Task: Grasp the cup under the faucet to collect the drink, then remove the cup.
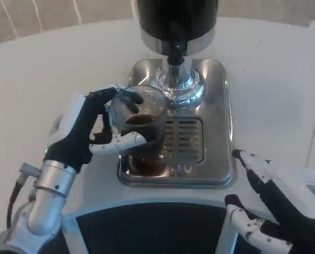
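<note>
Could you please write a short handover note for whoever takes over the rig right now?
Left hand: grips the cup, held over the left side of the steel tray.
Right hand: open, holding nothing, near the tray's right front corner.
Cup: clear, with dark drink in it, held left of and nearer than the faucet, not directly beneath it.
Done: cup grasped and drink apparently collected.
Left: carry the cup clear of the tray and set it on the table.

Head view looks steeply down, close over the table (36,69).
</note>
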### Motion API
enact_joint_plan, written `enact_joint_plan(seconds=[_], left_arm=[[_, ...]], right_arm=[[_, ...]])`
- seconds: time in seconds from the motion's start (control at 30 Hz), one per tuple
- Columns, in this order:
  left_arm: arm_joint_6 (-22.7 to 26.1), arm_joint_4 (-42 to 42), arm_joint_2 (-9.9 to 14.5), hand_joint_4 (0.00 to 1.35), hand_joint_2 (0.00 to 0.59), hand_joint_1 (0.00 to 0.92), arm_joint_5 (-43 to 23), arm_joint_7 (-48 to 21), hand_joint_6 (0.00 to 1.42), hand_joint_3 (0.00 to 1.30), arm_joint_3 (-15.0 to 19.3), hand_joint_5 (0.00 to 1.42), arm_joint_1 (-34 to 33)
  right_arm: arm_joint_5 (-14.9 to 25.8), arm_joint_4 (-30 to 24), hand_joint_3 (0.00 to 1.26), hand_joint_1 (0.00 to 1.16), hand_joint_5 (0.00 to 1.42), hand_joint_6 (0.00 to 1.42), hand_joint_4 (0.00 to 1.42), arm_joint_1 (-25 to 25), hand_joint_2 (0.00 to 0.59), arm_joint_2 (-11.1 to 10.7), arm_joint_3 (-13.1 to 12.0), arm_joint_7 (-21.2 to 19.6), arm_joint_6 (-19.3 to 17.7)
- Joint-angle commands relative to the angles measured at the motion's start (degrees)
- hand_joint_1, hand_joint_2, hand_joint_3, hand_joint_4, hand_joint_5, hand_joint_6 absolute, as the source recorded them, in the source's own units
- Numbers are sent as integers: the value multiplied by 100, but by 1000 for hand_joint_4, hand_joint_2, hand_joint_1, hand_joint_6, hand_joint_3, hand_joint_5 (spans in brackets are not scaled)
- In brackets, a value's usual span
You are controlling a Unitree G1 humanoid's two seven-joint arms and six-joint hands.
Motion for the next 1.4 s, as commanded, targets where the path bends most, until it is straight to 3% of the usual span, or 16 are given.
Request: enact_joint_plan(seconds=[0.03,0.47,0.73,1.1,1.4], left_arm=[[-392,-132,265,1125,1,616,-144,-46,808,947,127,1330,130],[-993,-492,693,1128,0,618,-676,-762,858,947,487,1346,639],[-1223,-856,921,1138,0,624,-1244,-1473,863,947,744,1346,1050],[-1313,-1666,1081,1125,0,626,-1875,-2196,868,947,1137,1346,1776],[-1181,-2582,1096,1125,0,630,-2217,-2546,869,947,1426,1346,2522]], right_arm=[[-67,-79,0,171,0,0,0,-136,523,187,96,103,21],[-313,8,0,161,0,0,0,-483,522,47,294,195,-17],[-493,55,0,158,0,0,0,-496,522,-166,559,246,-415],[-499,-77,0,155,0,0,0,-353,525,-183,601,195,-661],[-521,-79,0,154,0,0,0,-195,528,-49,606,-26,-863]])
